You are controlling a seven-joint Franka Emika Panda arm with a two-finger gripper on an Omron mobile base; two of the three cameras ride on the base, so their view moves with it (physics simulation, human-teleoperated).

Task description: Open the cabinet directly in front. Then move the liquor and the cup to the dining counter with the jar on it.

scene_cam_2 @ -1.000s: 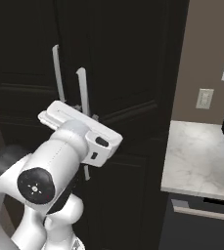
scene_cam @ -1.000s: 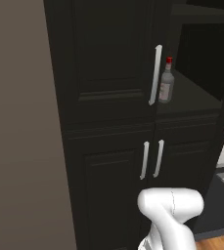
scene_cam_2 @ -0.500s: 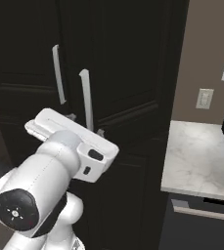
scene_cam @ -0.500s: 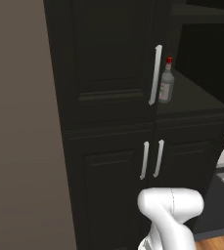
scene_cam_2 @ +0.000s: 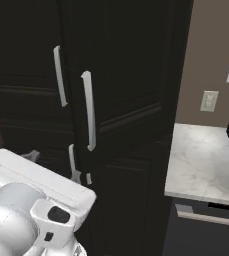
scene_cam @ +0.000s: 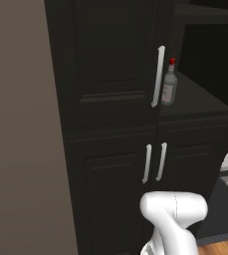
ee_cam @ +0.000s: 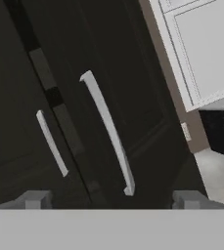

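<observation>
The tall near-black cabinet [scene_cam: 110,60] has its left door closed, and its right door [scene_cam_2: 131,75] is swung open. On the bared shelf stands the liquor [scene_cam: 169,85], a small greyish bottle with a red cap, just right of the closed door's pale handle [scene_cam: 158,77]. My gripper [ee_cam: 112,200] is open and holds nothing. Its fingertips [ee_cam: 35,199] stand wide apart just below the lower end of the open door's bar handle [ee_cam: 108,132]. The cup, the dining counter and the jar are out of view.
Two shorter doors with paired handles [scene_cam: 154,163] sit below the shelf. A marble-topped counter [scene_cam_2: 206,165] lies right of the cabinet, under a wall outlet [scene_cam_2: 208,100]. A white wall cabinet [ee_cam: 201,49] hangs beyond the open door. A plain wall [scene_cam: 21,149] flanks the cabinet's left.
My fingers have spread from partly closed to wide open and let go of the open door's handle. The hand has drawn back and down from it. The liquor has not moved.
</observation>
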